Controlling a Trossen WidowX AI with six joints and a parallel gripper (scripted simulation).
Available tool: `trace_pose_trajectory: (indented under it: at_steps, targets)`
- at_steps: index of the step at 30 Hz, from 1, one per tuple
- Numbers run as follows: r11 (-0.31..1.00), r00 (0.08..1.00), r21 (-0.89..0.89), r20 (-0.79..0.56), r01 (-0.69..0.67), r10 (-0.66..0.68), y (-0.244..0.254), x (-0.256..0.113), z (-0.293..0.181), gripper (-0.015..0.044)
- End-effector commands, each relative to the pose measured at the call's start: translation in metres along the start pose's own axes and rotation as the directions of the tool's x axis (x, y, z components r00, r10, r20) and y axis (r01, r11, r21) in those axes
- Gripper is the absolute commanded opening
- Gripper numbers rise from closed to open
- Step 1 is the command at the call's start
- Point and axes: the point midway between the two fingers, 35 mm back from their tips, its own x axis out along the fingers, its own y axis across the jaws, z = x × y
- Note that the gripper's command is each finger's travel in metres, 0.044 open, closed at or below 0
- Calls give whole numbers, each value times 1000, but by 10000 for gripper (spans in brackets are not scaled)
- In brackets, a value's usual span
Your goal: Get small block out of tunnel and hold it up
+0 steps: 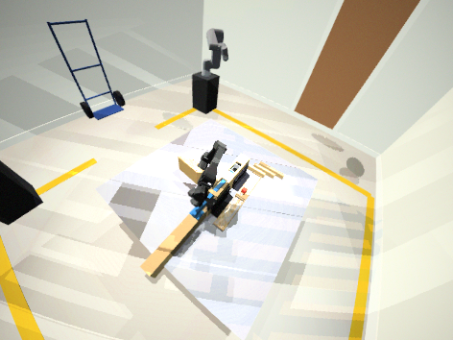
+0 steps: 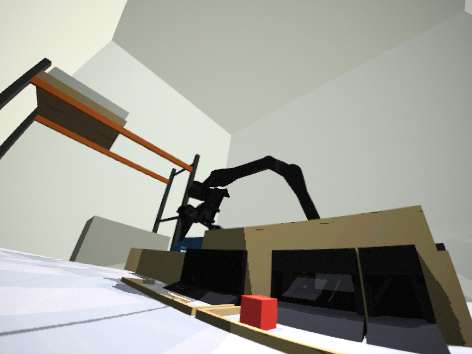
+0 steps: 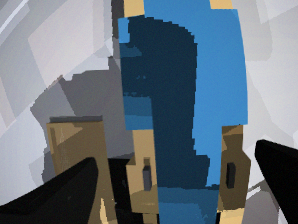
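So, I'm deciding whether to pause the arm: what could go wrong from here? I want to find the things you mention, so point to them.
The open gripper (image 1: 196, 198) (image 2: 198, 231) (image 3: 180, 159) straddles the blue piece (image 1: 198, 211) (image 2: 192, 243) (image 3: 220, 75) in the wrist view; lowered off-centre, it might knock or skew it. One finger could also catch the tan box (image 3: 75, 145) alongside. The red block (image 1: 244, 190) (image 2: 258, 312) sits by a low wooden crosspiece (image 1: 240, 196) (image 2: 218, 310), which might obstruct a later grasp.

top high, ext. low, wrist close (downward)
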Motion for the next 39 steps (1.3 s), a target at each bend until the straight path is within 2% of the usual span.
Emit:
trace_pose_trajectory:
  at_steps: [1, 14, 17, 18, 39]
  targets:
    - [1000, 1000, 0, 1, -1, 1, 0, -1, 0, 387]
    - [1000, 1000, 0, 1, -1, 1, 0, -1, 0, 46]
    - [1000, 1000, 0, 1, -1, 1, 0, -1, 0, 26]
    - [1000, 1000, 0, 1, -1, 1, 0, -1, 0, 0]
    - [1000, 1000, 5, -4, -6, 6, 1, -6, -61, 0]
